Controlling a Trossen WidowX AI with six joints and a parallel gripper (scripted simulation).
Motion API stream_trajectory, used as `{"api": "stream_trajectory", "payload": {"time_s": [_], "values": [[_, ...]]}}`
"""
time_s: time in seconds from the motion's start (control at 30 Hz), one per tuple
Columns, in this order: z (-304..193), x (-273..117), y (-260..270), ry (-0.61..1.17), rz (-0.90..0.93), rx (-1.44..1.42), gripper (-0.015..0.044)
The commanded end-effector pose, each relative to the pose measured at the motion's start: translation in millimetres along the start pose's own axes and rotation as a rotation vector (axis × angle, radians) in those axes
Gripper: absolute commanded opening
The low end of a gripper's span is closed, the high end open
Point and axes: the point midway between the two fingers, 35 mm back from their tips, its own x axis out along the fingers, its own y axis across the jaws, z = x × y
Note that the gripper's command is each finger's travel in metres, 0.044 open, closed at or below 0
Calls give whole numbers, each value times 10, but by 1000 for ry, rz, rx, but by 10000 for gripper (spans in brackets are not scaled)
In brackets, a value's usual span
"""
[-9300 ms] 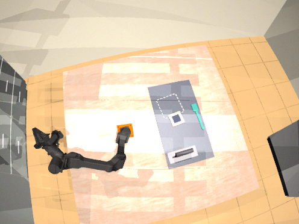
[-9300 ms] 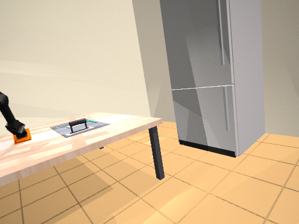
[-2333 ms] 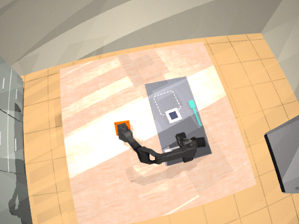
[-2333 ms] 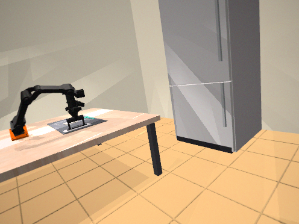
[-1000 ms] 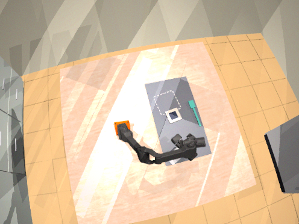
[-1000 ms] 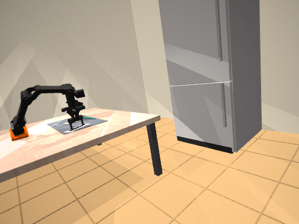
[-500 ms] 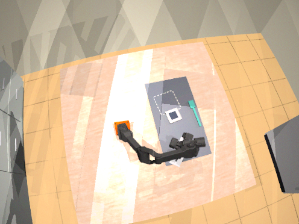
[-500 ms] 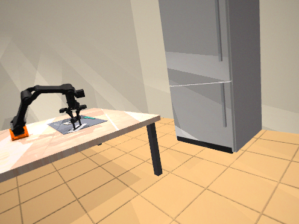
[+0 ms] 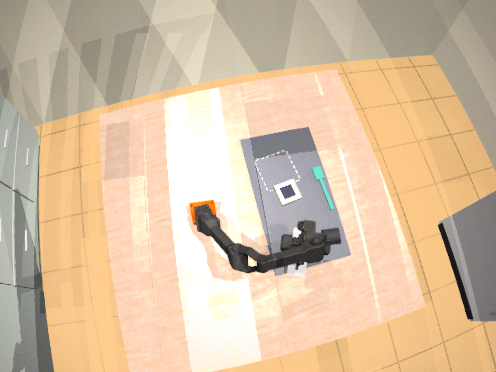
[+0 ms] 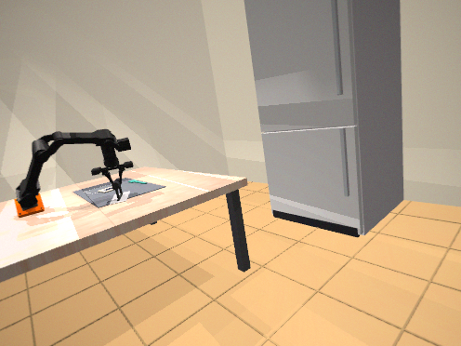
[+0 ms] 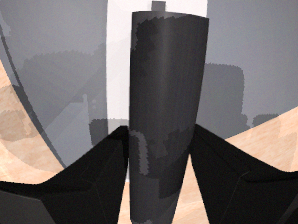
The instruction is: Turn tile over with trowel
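Observation:
The tile, white with a dark square facing up, lies flat on the grey mat. It overlaps the near corner of the dashed outline. My gripper is shut on the dark, thick handle of the small trowel, low over the mat's near end. A short stem shows at the handle's far end; the blade is the flat white plate beneath the handle. In the top view, the arm hides the fingertips and most of the trowel.
A teal flat-headed tool lies on the mat's right side, beside the tile. The arm's orange base stands on the table left of the mat. A fridge stands beyond the table.

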Motion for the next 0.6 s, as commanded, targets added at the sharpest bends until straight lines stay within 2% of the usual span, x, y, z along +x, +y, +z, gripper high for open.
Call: {"api": "stream_trajectory", "payload": {"time_s": [0.0, 0.13, 0.17, 0.57], "values": [[-1, 9, 10, 0, 6, -24, 156], [-1, 9, 10, 0, 6, -24, 261], [-1, 9, 10, 0, 6, -24, 270], [-1, 9, 10, 0, 6, -24, 270]]}}
